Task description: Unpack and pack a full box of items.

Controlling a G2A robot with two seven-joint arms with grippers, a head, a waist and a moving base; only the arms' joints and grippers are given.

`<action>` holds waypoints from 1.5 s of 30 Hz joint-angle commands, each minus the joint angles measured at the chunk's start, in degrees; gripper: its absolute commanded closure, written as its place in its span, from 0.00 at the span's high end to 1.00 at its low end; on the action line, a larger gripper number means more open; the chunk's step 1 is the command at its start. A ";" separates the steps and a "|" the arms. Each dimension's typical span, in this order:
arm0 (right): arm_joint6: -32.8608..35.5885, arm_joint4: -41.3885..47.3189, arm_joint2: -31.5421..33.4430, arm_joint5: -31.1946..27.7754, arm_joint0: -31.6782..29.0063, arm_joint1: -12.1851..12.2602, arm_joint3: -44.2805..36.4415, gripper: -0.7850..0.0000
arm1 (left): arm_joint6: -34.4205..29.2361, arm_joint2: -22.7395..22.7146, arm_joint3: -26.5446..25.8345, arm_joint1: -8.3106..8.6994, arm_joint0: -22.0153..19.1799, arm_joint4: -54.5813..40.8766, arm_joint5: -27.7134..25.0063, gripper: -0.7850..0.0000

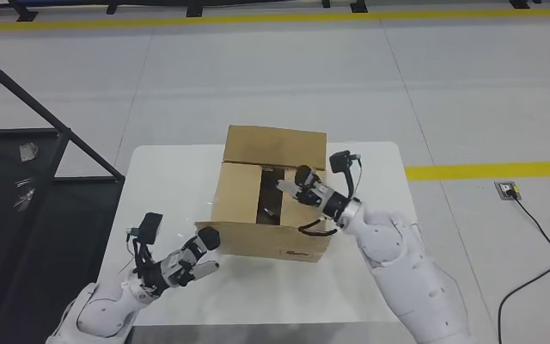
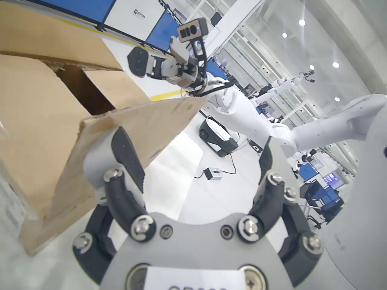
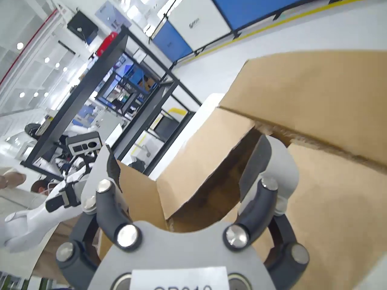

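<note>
The cardboard box point(image 1: 284, 241) stands near the middle of the white table point(image 1: 369, 172). Its side flaps are folded shut over the top, and a dark gap in the middle is left open. What lies inside is too dark to make out. The left gripper point(image 1: 208, 254) sits at the box's near left corner, about level with the top of the box. Its claw is spread wide and has hold of nothing. In the left wrist view one black-padded finger point(image 2: 127, 155) lies against the underside of a loose cardboard flap point(image 2: 145, 122) that juts out from the box. The other finger point(image 2: 269, 158) stands well clear in open air, so the flap is touched on one side only and not pinched. The right gripper point(image 1: 294, 184) hangs over the open gap in the top of the box, on its right side. Its claw is also spread wide and grips nothing. In the right wrist view one of its fingers point(image 3: 263, 164) is just beside the torn edge of the right-hand top flap point(image 3: 332, 188), at the mouth of the opening. Whether it actually touches the cardboard cannot be told. The opposite finger point(image 3: 110, 164) is on the other side of the gap, with an upright flap edge between them.
</note>
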 commanded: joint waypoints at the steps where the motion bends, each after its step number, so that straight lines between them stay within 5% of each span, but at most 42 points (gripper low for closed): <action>1: -3.11 -0.21 1.46 -0.23 0.02 0.17 0.55 1.00 | 2.04 0.80 0.38 -0.32 -0.80 2.38 1.10 1.00; 11: -1.33 7.32 4.28 6.11 13.94 -0.44 22.41 1.00 | 10.55 4.13 2.20 -1.78 -3.49 11.20 6.88 1.00; 24: 0.00 15.21 -1.17 2.65 28.31 -5.22 51.79 1.00 | 14.01 7.81 6.69 -3.09 -7.04 13.03 10.71 1.00; 34: 14.71 28.10 1.74 -10.67 31.14 -6.45 58.85 1.00 | 14.30 8.49 6.77 -3.47 -7.63 13.38 10.67 1.00; 45: 32.04 40.35 6.35 -22.44 30.61 -4.85 58.63 1.00 | 14.62 8.95 7.03 -3.87 -8.32 14.03 11.67 1.00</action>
